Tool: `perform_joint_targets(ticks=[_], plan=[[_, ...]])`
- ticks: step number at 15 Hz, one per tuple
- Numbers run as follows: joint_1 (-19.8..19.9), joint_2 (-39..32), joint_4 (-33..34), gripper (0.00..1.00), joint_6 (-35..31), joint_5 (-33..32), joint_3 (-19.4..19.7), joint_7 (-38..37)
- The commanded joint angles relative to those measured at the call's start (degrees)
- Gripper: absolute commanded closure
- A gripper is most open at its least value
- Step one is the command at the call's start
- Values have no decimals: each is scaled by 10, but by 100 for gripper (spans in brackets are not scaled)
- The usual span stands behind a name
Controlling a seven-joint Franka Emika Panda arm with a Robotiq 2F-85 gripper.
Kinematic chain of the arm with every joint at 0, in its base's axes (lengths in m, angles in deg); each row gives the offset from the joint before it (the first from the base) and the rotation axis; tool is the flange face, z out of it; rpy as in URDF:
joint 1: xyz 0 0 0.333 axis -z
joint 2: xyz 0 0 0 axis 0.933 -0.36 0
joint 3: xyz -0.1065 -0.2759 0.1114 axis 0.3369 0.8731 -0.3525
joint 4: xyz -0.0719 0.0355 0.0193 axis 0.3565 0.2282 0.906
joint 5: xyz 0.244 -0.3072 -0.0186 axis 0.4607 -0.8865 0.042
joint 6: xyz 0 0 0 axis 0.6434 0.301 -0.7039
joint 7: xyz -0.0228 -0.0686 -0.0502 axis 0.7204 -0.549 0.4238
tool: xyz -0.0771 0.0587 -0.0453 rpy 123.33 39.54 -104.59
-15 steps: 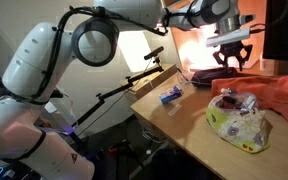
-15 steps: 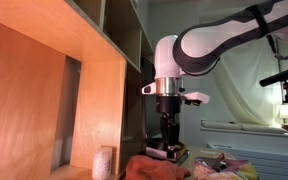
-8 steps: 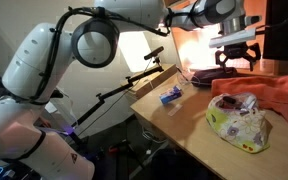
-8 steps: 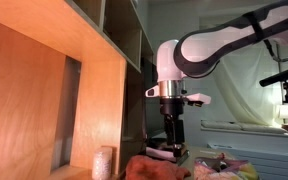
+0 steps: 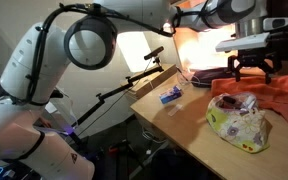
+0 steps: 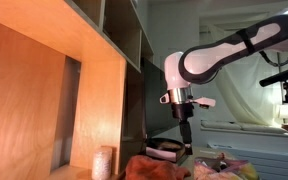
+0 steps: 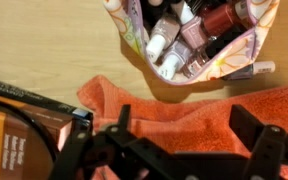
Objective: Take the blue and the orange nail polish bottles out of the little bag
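The little bag (image 5: 239, 122) lies on the wooden table, its mouth open. In the wrist view the bag (image 7: 246, 50) sits at the top, holding several nail polish bottles (image 7: 189, 35) with white, pink and dark red parts. I cannot make out a blue or an orange bottle among them. A small blue object (image 5: 171, 94) lies on the table near its far edge; what it is I cannot tell. My gripper (image 5: 254, 72) (image 7: 189, 132) hangs open and empty above the orange-red cloth (image 7: 184, 105), just behind the bag. In the exterior view from the shelf side the gripper (image 6: 187, 140) points straight down.
A stack of books (image 7: 29, 115) with an orange and brown cover on top lies beside the cloth, left of the gripper in the wrist view. The cloth (image 5: 279, 92) spreads behind the bag. Wooden shelving (image 6: 74, 70) stands alongside. A camera arm (image 5: 134, 72) reaches over the table edge.
The arm has swung away from the books and now hangs over the orange-red cloth behind the bag. The bag and the blue object have not moved.
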Motion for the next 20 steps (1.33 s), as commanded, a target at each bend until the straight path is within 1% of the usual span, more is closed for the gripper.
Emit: perform_joint_targets(ticks=[1, 5, 8, 14, 16, 20], plan=[[9, 39, -60, 0, 14, 11, 2, -41], [20, 79, -133, 0, -9, 17, -8, -32], [28, 119, -202, 0, -38, 21, -15, -31], [53, 195, -337, 0, -107, 52, -27, -18], [61, 203, -355, 0, -105, 63, -30, -12], [64, 189, -347, 0, -77, 73, -31, -15]])
